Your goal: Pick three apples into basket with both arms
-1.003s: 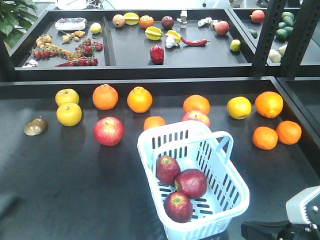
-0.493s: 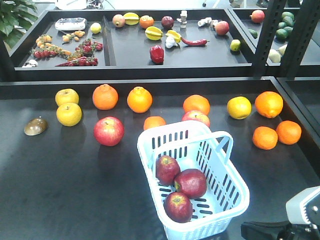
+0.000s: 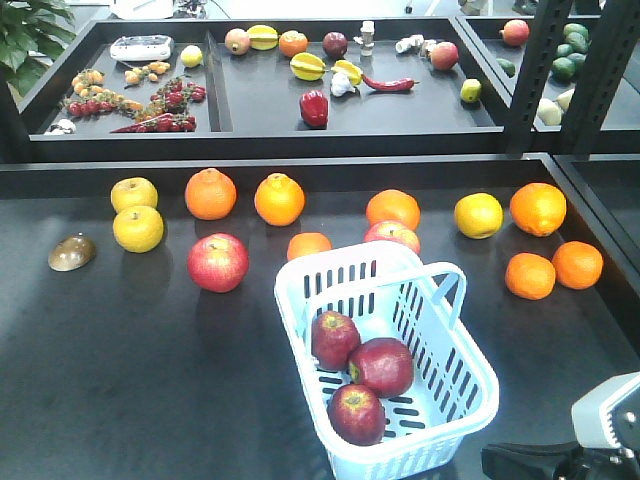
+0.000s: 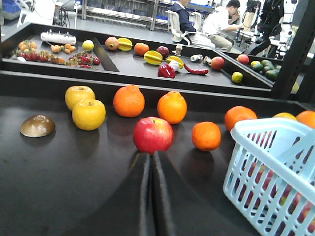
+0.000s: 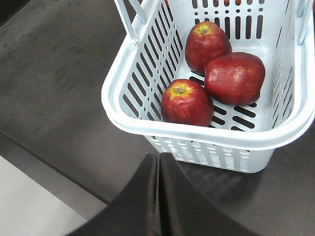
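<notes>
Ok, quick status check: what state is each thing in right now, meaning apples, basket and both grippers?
apples: all three lying inside the basket, touching each other
basket: upright on the black table, handle standing up
left gripper: shut, empty, low over the table
right gripper: shut, empty, outside the basket's near wall

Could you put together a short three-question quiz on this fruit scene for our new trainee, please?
1. True or false: all three dark red apples lie inside the basket.
2. Multiple choice: in the left wrist view, the fingers of the left claw are A) wide apart, B) closed together, C) clamped on an orange.
3. Short answer: in the right wrist view, what does the right claw hold?

Key
1. True; none remains on the table.
2. B.
3. Nothing; its fingers are closed together, short of the basket's near rim.
</notes>
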